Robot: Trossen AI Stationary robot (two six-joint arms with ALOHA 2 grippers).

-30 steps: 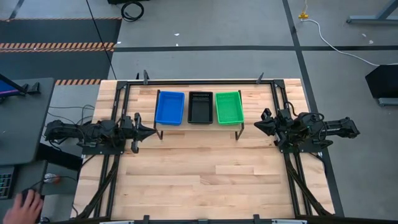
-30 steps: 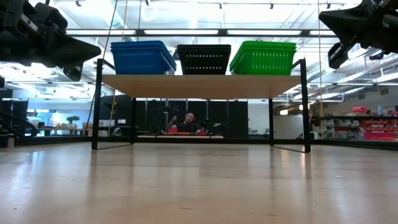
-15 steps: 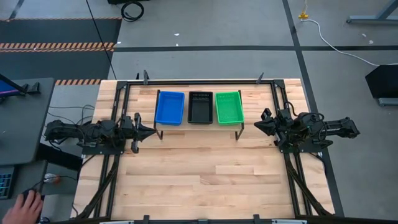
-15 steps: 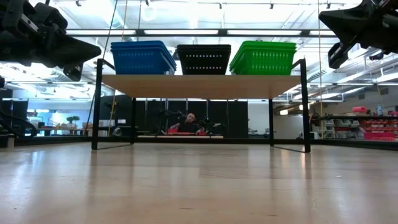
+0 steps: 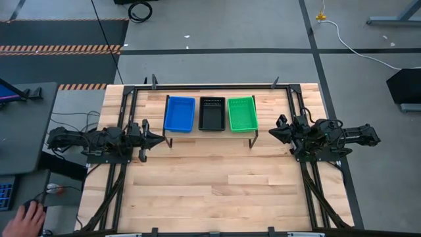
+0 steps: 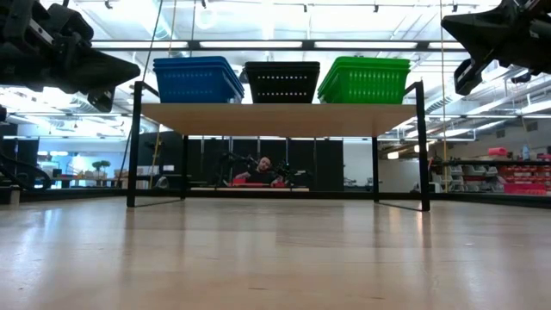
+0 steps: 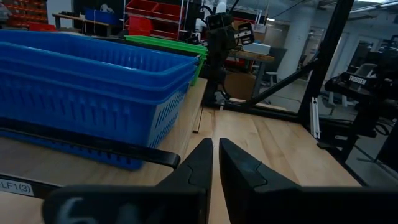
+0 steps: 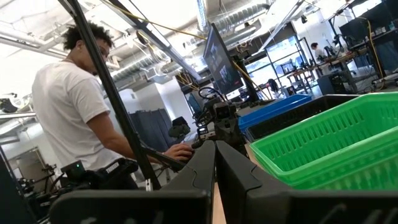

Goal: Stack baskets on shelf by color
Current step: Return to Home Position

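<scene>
Evidently nothing on the table point(image 5: 210, 191) has stirred over the last second. Both arms hold the same pose, and the only thing that shifts at all is a person's hand point(image 5: 27, 212) at the desk off the table's corner. The left gripper point(image 5: 160, 137) hangs just beside the blue end of the shelf point(image 6: 280, 119), its fingers pressed together on nothing. The right gripper point(image 5: 272, 133) sits a little off the green end, likewise clenched and empty. Both are raised to about the height of the baskets and point inward at each other across the rack.

Up on the plank the baskets stand in a sorted row: blue baskets point(image 5: 179, 113) nearest the left arm, black baskets point(image 5: 212, 113) in the middle, green baskets point(image 5: 241, 113) nearest the right arm. From table height the blue and green piles show several nested rims. I see no basket anywhere but on the shelf.

To my eye the stillness means the sorting is finished and the arms are parked, or all but parked — at most a small settle into rest remains. The one thing I'd watch is the left gripper's tips, which are close to the shelf's leg; any further retreat should go back, away from the rack. A person point(image 8: 74, 124) stands at a workstation beyond the left arm.
</scene>
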